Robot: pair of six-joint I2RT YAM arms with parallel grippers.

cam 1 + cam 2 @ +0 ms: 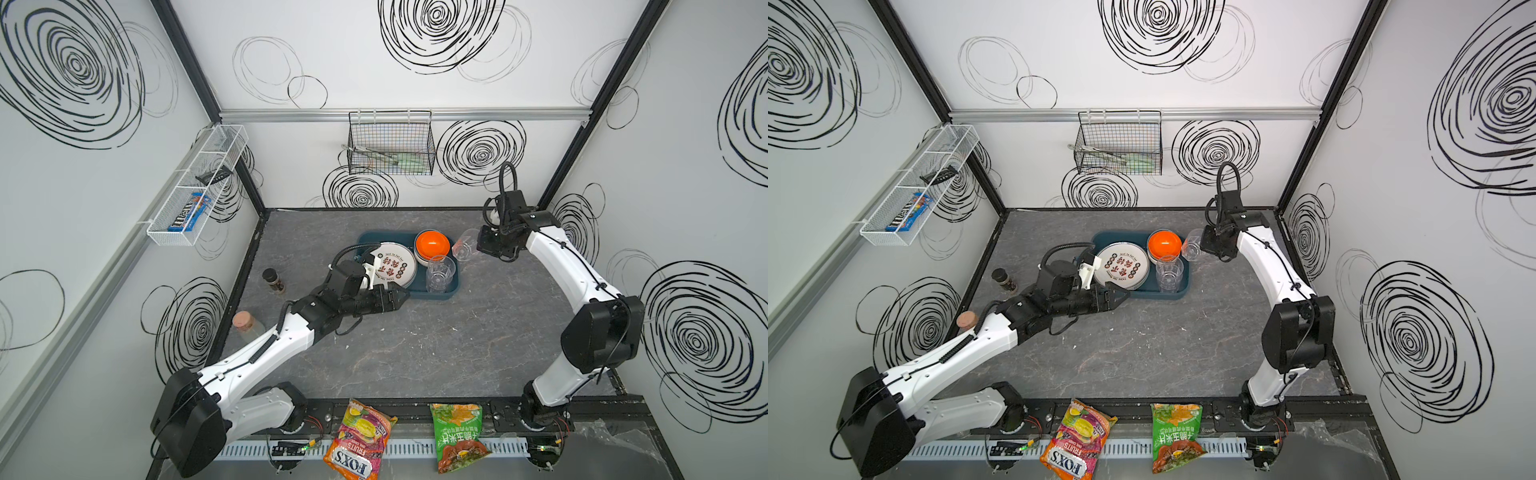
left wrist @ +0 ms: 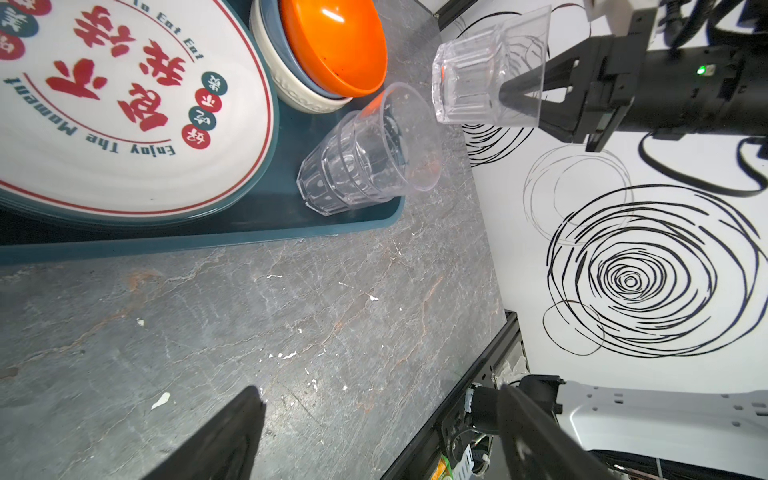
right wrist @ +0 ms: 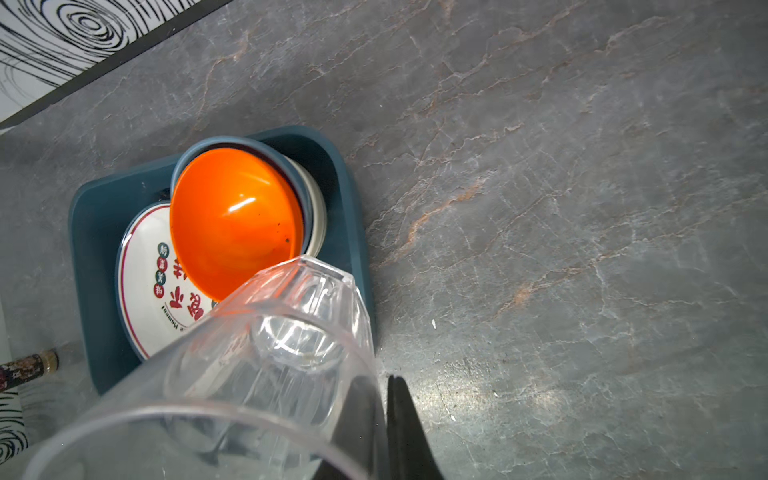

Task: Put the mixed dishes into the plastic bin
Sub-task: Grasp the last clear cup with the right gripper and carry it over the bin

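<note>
The grey stone table (image 1: pixel 415 353) is the biggest thing, and the dishes sit on it. Two white and black arms reach in over it, the left arm (image 1: pixel 257 357) and the right arm (image 1: pixel 573 274).

The dark teal plastic bin (image 1: pixel 440 296) sits on the far middle of the table. A round white plate (image 1: pixel 392 266) with red letters lies flat in the left part of the bin. Three bowls are stacked in the far right corner of the bin. The orange bowl (image 1: pixel 432 244) is on top, a blue bowl (image 3: pixel 220 143) is under it, and a cream bowl (image 2: pixel 299 97) is at the bottom.

The standing cup (image 1: pixel 439 272) is clear and stands upright in the near right corner of the bin, beside the plate and just in front of the bowls. It may be two cups, one inside the other; I cannot tell.

The held cup (image 1: pixel 465 245) is clear too. It is tipped on its side, up off the table, just beside the right side of the bin near the bowls. Its bottom points at the bin. The right fingers (image 2: pixel 523 89) pinch its rim tight, one finger inside and one outside.

The left fingers (image 2: pixel 224 440) are spread wide with nothing between them. They are well above the table, in front of the near wall of the bin.

A small spice jar (image 1: pixel 273 279) with a dark cap stands on the table, well to the left of the bin. A cork-topped jar (image 1: pixel 248 324) stands by the left edge of the table.
</note>
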